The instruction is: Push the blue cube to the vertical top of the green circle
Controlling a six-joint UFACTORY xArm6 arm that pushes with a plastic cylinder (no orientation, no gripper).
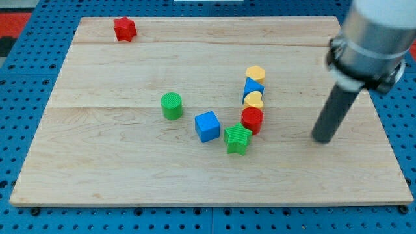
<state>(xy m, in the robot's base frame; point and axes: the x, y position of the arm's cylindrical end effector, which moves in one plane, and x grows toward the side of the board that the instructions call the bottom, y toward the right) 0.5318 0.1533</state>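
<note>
The blue cube (207,126) lies on the wooden board, below and to the right of the green circle (171,105), a short gap apart. My tip (321,139) rests on the board well to the right of both, beyond the column of blocks. The rod rises up and to the right from it into the arm's grey wrist.
A green star (238,139) sits just right of the blue cube. Above it stand a red cylinder (251,120), a yellow heart (253,100), a blue block (253,87) and a yellow hexagon (255,73) in a column. A red block (124,29) lies at the top left.
</note>
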